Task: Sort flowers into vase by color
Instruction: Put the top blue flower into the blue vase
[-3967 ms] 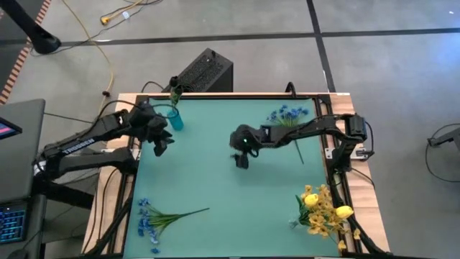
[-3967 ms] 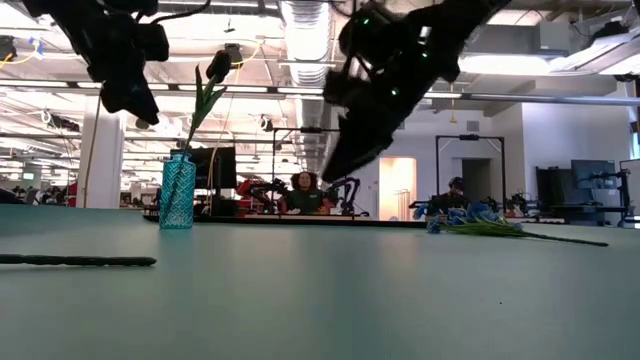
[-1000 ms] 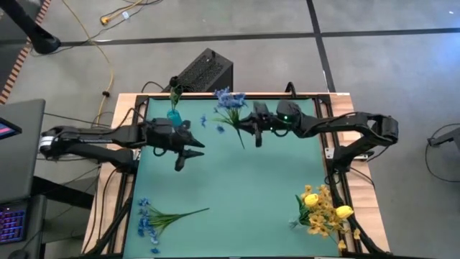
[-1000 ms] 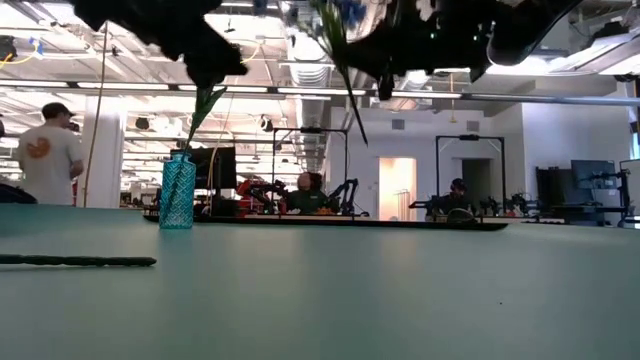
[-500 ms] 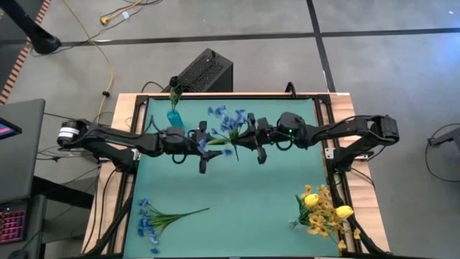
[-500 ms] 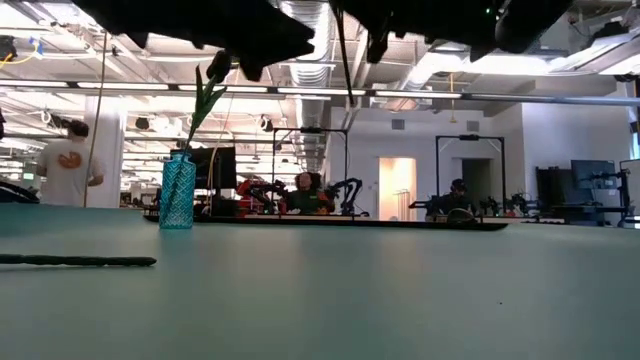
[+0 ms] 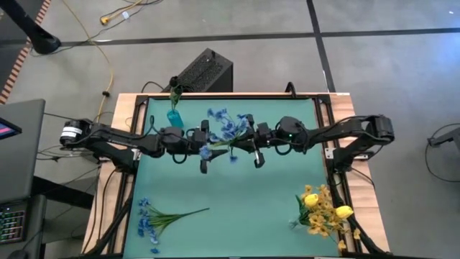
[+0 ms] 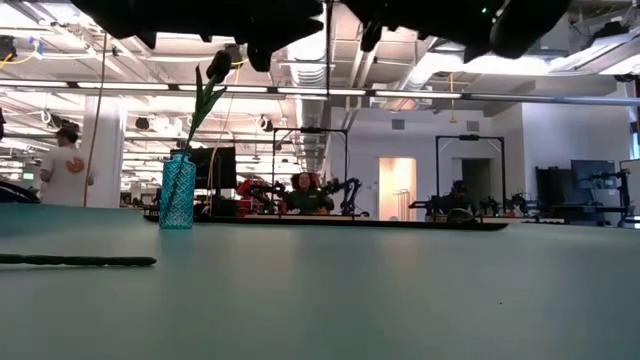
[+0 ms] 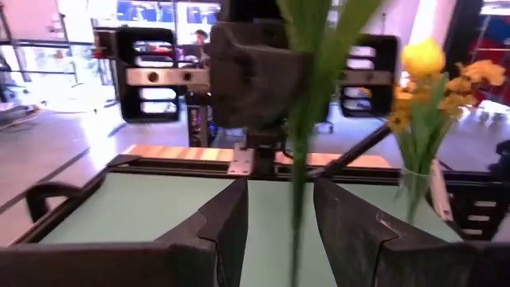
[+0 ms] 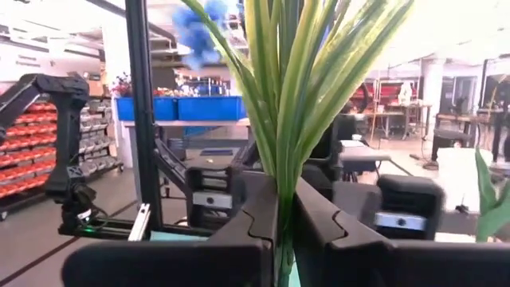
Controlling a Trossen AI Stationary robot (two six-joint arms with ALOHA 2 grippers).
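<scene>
A blue blossom sprig [image 7: 227, 132] is held upright high above the table's middle, and its thin stem [image 8: 327, 40] hangs down. My right gripper [image 7: 246, 141] reaches in level from the right and is shut on it. My left gripper [image 7: 213, 147] reaches in level from the left, open. Its fingers [image 9: 229, 223] stand on either side of the hanging stem [image 9: 296, 227]; I cannot tell whether they touch it. A blue vase [image 7: 175, 116] at the far left holds a dark bud [image 8: 217, 66] by its stem. My right gripper pinches the sprig's stem [image 10: 282, 209] between its two fingers, just below where the long green leaves fan out. The fingers come level from the table's right side and lie across the stem. The sprig is upright and clear of the table, blossoms [image 10: 201, 32] up.
A second blue sprig [image 7: 162, 216] lies on the table at the near left; its stem shows in the low view [image 8: 75, 261]. Yellow flowers [image 7: 321, 208] stand in a clear vase at the near right corner. The green table [image 7: 237, 194] has room in the middle.
My right gripper has carried the blue sprig from near the far edge toward the table's middle, keeping it clear of the table. My left gripper has gone toward the table's right until its open fingers stand around the hanging stem.
</scene>
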